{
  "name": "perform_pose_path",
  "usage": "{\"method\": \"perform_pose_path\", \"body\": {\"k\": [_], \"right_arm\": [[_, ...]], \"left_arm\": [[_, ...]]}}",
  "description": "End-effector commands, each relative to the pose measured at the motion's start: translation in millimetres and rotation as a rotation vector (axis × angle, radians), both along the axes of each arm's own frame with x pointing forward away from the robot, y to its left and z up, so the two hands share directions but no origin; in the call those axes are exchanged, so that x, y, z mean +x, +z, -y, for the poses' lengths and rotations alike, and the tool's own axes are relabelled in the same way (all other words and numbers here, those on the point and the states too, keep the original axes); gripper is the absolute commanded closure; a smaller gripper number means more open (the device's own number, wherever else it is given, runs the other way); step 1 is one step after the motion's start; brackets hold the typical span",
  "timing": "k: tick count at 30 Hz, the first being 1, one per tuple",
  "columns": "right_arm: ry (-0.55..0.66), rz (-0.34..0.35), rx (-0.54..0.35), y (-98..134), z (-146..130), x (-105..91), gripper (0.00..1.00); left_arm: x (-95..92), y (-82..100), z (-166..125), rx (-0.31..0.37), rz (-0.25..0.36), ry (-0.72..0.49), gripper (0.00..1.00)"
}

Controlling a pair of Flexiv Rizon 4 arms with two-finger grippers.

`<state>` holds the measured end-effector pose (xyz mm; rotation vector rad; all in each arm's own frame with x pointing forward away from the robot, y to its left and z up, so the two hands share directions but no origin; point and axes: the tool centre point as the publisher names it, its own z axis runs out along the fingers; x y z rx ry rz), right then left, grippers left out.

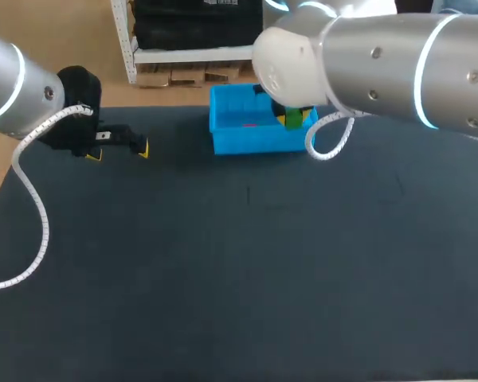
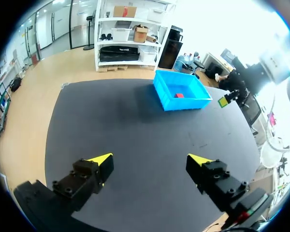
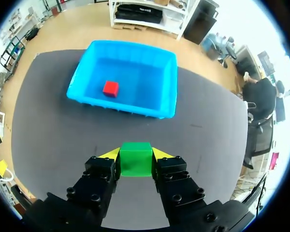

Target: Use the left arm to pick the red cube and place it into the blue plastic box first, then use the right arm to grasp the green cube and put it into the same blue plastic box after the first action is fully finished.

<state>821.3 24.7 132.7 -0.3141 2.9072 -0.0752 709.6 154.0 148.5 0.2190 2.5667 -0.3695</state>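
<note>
Far middle of table (image 1: 223,263): box (image 1: 247,143), one cube (image 3: 110,88) inside.
Between right gripper (image 3: 135,154) fingers, other cube (image 3: 136,163), raised near box's right end, perhaps over its rim; left gripper (image 1: 119,151) far left.

Off-task items on my feed

I see the dark, matte desk (image 1: 247,278), which fills most of the head view. A short, faint scuff (image 1: 248,195) marks it near the middle. Both wrist views show the same dark top.

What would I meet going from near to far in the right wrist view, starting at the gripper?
The right gripper shut on the green cube → table → blue plastic box → red cube inside it.
</note>
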Motion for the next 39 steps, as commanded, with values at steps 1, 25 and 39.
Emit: {"method": "perform_pose_path", "body": {"k": [1, 25, 39], "right_arm": [[0.011, 0.181, 0.052, -2, 4, -8.0, 1.00], [0.069, 0.214, 0.110, -5, 6, 38.1, 1.00], [0.135, 0.206, 0.158, -10, 0, 111.8, 1.00]], "left_arm": [[0.6, -0.8, 0, -0.002, 0.002, 0.000, 0.00], [0.6, -0.8, 0, -0.002, 0.002, 0.000, 0.00], [0.6, -0.8, 0, -0.002, 0.002, 0.000, 0.00]]}}
